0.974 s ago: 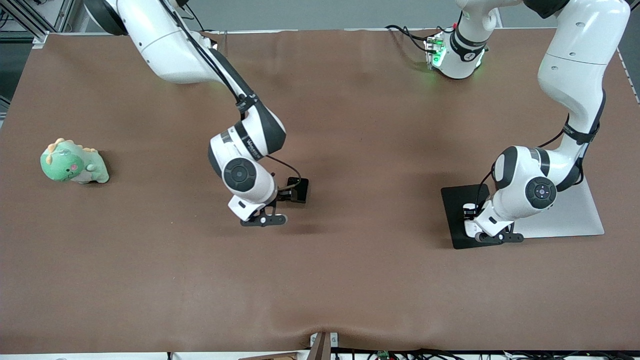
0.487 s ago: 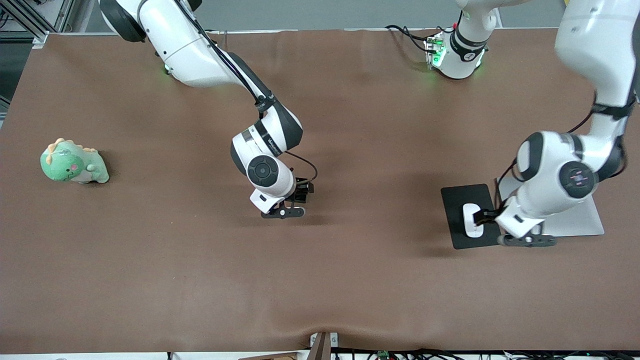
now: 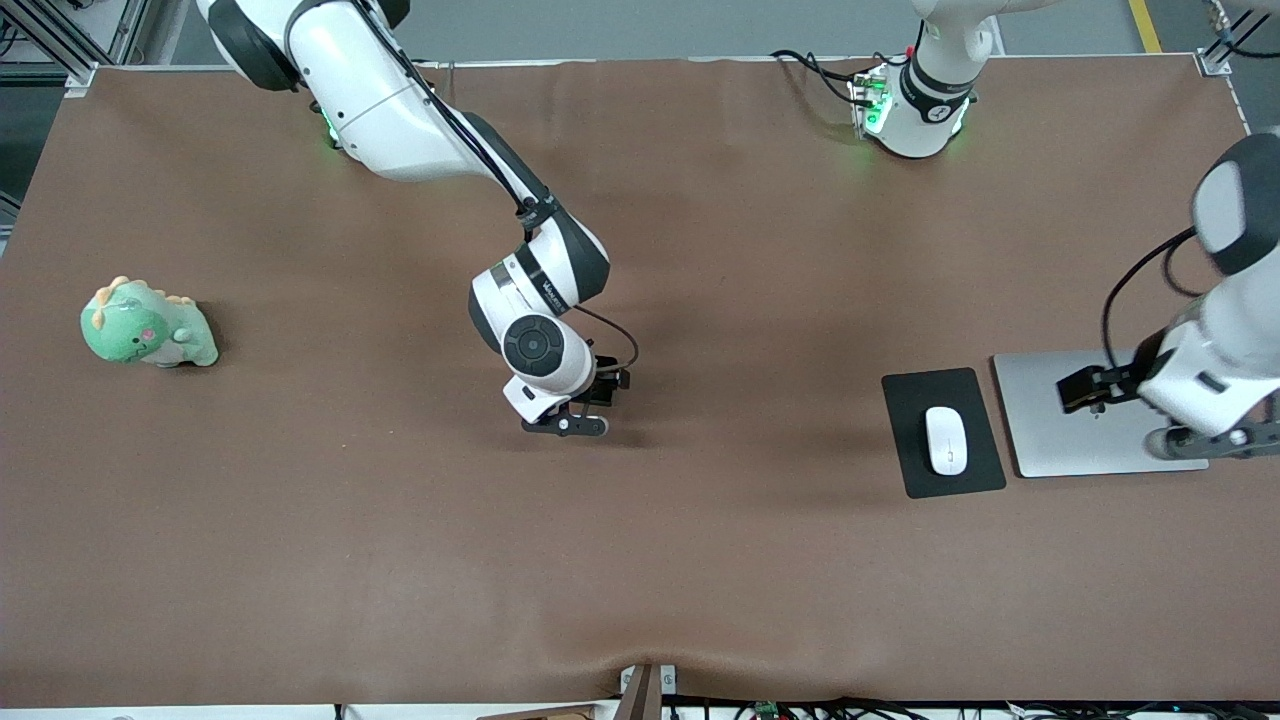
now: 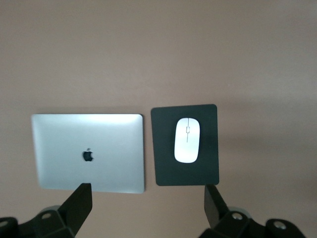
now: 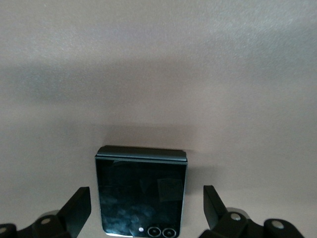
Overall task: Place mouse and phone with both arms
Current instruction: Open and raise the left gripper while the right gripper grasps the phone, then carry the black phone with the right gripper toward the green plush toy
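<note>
Brown matte table covering (image 3: 300, 560), slightly rippled, spans the whole worktop; grey floor and metal framing show only at its edges. Two white jointed arms with black bands and green-lit bases stand along it. Closed silver rectangular laptop (image 3: 1080, 440) lies flat toward the left arm's end of the table, and just beside it, toward the middle, a dark rectangular mouse pad (image 3: 905, 470). Flat white oval computer mouse (image 3: 946, 440) rests centred on that pad, released and untouched, a placing that reads as finished. Left gripper (image 3: 1205, 440) hangs above the laptop's outer part with its two black fingers (image 4: 79, 206) spread wide and empty, well clear of the mouse, apparently raised to leave it undisturbed. Right gripper (image 3: 570, 420) hovers low over mid-table, fingers (image 5: 77, 208) likewise spread wide, holding nothing; directly beneath, the small, nearly square black glossy phone (image 5: 142, 191) lies flat between the fingers without touching them, camera dots at one edge. Small green plush dinosaur (image 3: 147, 325) sits alone toward the right arm's end, playing no evident part.
</note>
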Available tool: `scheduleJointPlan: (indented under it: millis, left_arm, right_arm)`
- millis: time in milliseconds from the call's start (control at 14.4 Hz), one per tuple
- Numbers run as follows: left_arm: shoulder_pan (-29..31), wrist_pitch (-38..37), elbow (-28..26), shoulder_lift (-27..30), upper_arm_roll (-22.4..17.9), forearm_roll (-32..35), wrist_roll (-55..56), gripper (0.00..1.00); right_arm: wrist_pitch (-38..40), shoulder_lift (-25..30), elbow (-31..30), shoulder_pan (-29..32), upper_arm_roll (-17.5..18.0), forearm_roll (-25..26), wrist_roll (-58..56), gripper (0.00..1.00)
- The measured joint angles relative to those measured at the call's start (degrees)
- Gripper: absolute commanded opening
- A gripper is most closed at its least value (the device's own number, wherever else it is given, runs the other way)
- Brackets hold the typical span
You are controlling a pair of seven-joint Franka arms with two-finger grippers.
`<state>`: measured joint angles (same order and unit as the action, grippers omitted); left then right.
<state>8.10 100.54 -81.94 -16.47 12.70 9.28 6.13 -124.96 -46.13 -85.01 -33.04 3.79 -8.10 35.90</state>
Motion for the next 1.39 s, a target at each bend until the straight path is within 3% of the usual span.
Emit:
scheduleJointPlan:
  millis: [417,487,557,696,765,1252,1391]
  left_arm:
    - [0.35,-8.41,2.64,8.19,0.19,-1.94,-1.3,1.0]
    - [0.35,-9.76,2.63,9.28,0.25,-2.01,-1.32,1.0]
    - [0.35,-10.83,2.63,10.14,0.26,-2.14,-1.35,1.0]
    - [0.3,-12.13,2.56,11.38,0.08,-3.49,-1.4,1.0]
    - [-0.07,-12.48,2.35,11.94,-0.55,-4.33,-1.46,1.0]
    - [-9.92,-13.03,-3.7,17.25,-10.59,-6.07,-1.72,1.0]
    - [-10.35,-13.03,-4.79,18.34,-10.97,-6.08,-1.71,1.0]
  right_arm:
    - [-0.92,-0.78,0.01,-1.03,0.01,-0.39,1.76,1.0]
    - [-0.93,-0.95,0.0,-1.21,0.01,-0.39,1.83,0.93]
    - [-0.95,-1.13,0.0,-1.38,0.01,-0.4,1.87,0.72]
    - [-0.95,-1.42,0.0,-1.47,-0.03,-0.4,1.94,0.07]
    - [-0.94,-1.47,0.0,-1.46,-0.14,-0.4,1.94,0.0]
    - [-0.25,-1.44,1.31,1.32,-1.09,-1.18,1.34,0.0]
    - [-0.06,-1.33,1.72,3.52,-1.14,-1.18,0.27,0.0]
